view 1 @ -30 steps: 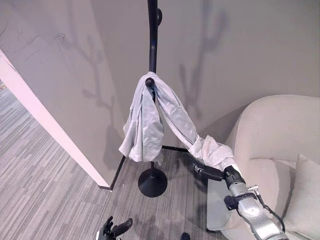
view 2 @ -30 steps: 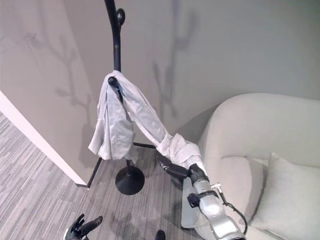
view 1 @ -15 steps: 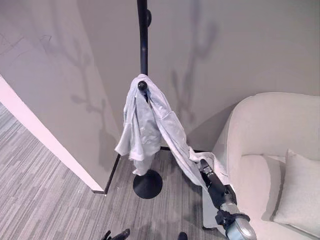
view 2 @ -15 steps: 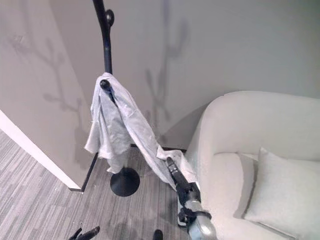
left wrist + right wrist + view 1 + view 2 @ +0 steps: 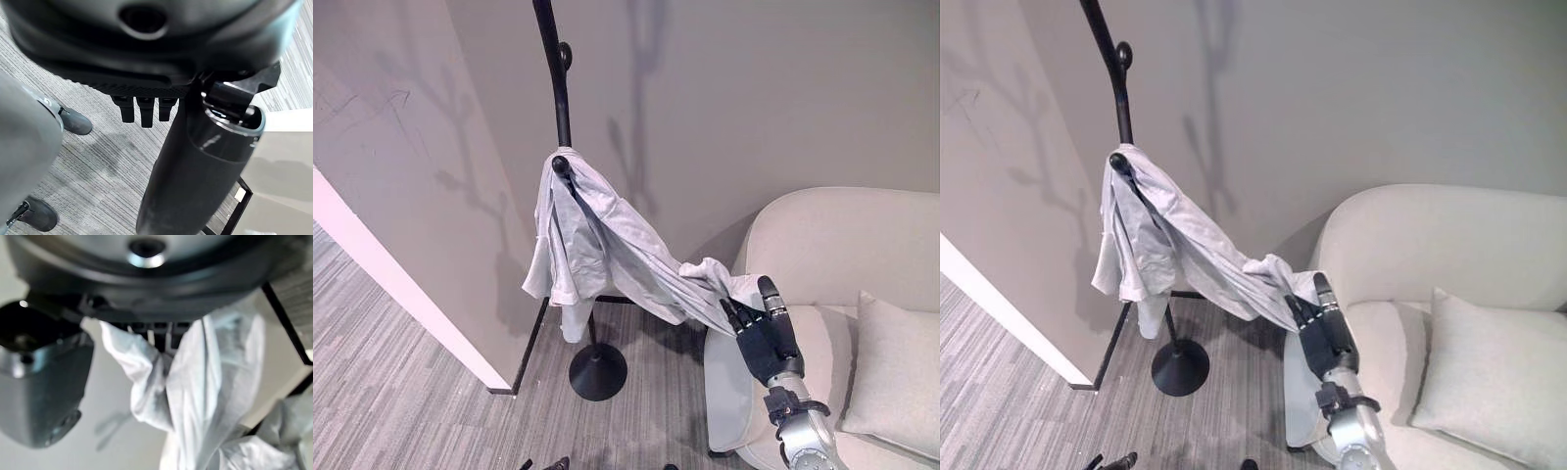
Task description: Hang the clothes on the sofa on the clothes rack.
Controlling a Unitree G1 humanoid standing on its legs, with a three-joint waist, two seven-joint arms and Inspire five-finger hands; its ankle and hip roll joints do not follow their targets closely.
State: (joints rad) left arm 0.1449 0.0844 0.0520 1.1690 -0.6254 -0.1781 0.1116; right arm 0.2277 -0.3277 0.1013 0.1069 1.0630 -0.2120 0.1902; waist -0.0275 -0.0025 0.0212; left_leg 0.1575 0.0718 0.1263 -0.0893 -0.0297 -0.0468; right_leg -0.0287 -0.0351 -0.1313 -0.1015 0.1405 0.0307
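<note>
A pale grey shirt (image 5: 597, 240) hangs by its collar from a low peg of the black clothes rack (image 5: 556, 93). One end of it (image 5: 1268, 274) stretches sideways to my right hand (image 5: 766, 345), which is raised beside the sofa's arm. That hand's fingers (image 5: 736, 315) point up and look straight, and the cloth lies over their tips. In the right wrist view the shirt (image 5: 205, 382) hangs just past the fingers. My left hand (image 5: 544, 464) is low over the carpet at the bottom edge, its fingers (image 5: 142, 110) relaxed and holding nothing.
A cream sofa (image 5: 847, 245) with a cushion (image 5: 901, 362) fills the right side. The rack's round base (image 5: 597, 372) stands on grey carpet by the wall. A white partition edge (image 5: 401, 294) slants along the left.
The camera has shifted. My right hand has risen from low beside the sofa and now points its fingers up, lifting the shirt's loose end; the shirt stays on its peg.
</note>
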